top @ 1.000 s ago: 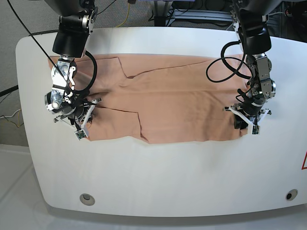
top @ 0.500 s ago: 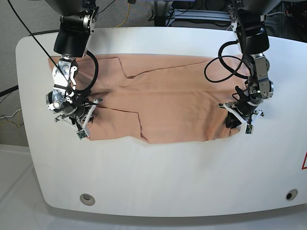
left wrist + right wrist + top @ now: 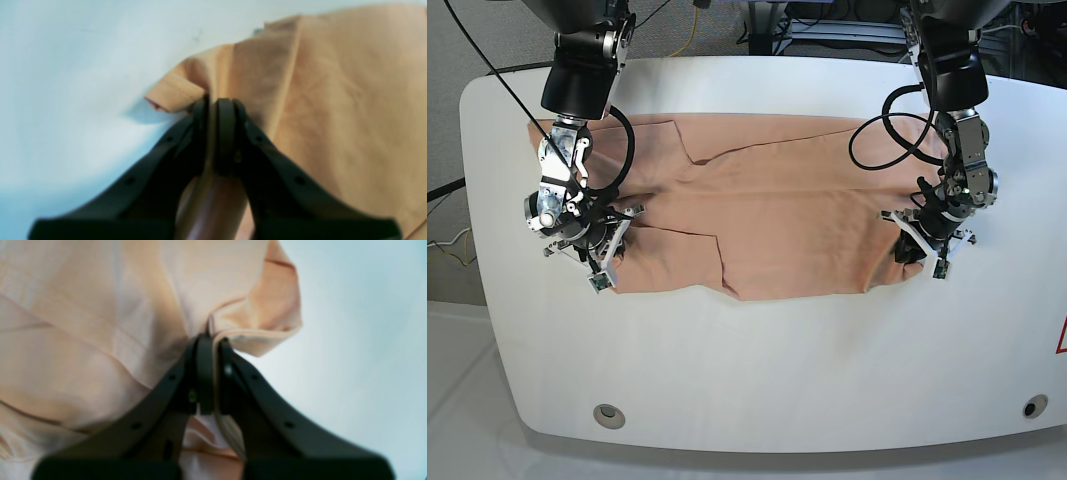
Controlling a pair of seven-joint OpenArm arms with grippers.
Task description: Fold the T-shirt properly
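T-shirt [image 3: 767, 220] lies spread across the desk's [image 3: 757, 370] far half, barely folded. Left gripper [image 3: 215, 110] and right gripper [image 3: 211, 343] each pinch a near-edge corner, so most folding's left, I'd say.

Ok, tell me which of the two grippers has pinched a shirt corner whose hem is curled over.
The right gripper: the T-shirt corner beside it rolls over, its pale underside showing. The left gripper also clamps fabric, but its hem corner lies flatter.
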